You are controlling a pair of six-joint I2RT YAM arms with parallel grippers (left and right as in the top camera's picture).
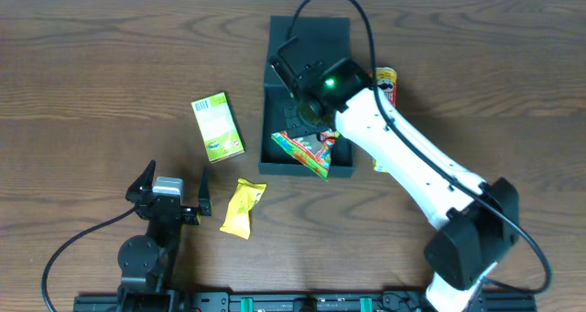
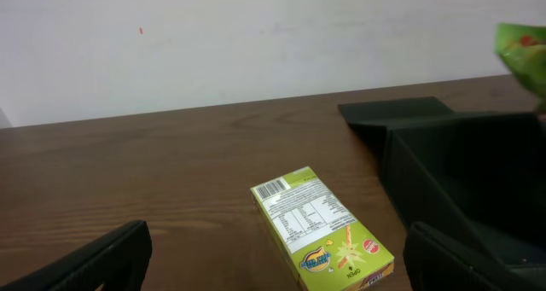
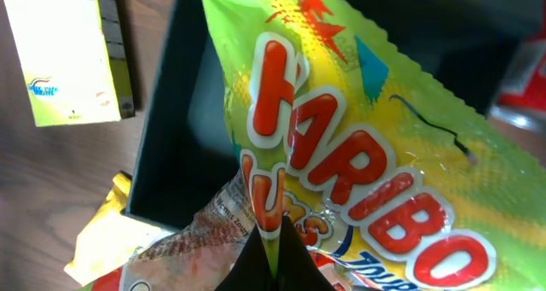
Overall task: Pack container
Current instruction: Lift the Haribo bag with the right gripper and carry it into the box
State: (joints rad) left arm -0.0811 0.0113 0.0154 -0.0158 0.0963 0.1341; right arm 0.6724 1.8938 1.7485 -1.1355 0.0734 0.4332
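Observation:
The dark green container [image 1: 268, 120] stands open at the table's back middle, its lid flap [image 1: 311, 33] folded back. My right gripper [image 1: 309, 129] reaches over it, shut on the edge of a green and yellow Haribo bag [image 1: 305, 151]. In the right wrist view the bag [image 3: 358, 154] fills the frame, pinched between the closed fingers of the right gripper [image 3: 271, 261] above the container's dark inside [image 3: 183, 146]. My left gripper [image 1: 174, 186] rests near the front left, open and holding nothing. In the left wrist view it [image 2: 273, 270] faces the table's back, with the container [image 2: 444, 154] off to the right.
A small light-green carton [image 1: 218, 126] lies flat left of the container, also seen close ahead in the left wrist view [image 2: 322, 229]. A yellow snack packet [image 1: 243, 208] lies near the front. A Pringles can [image 1: 386, 83] sits right of the container.

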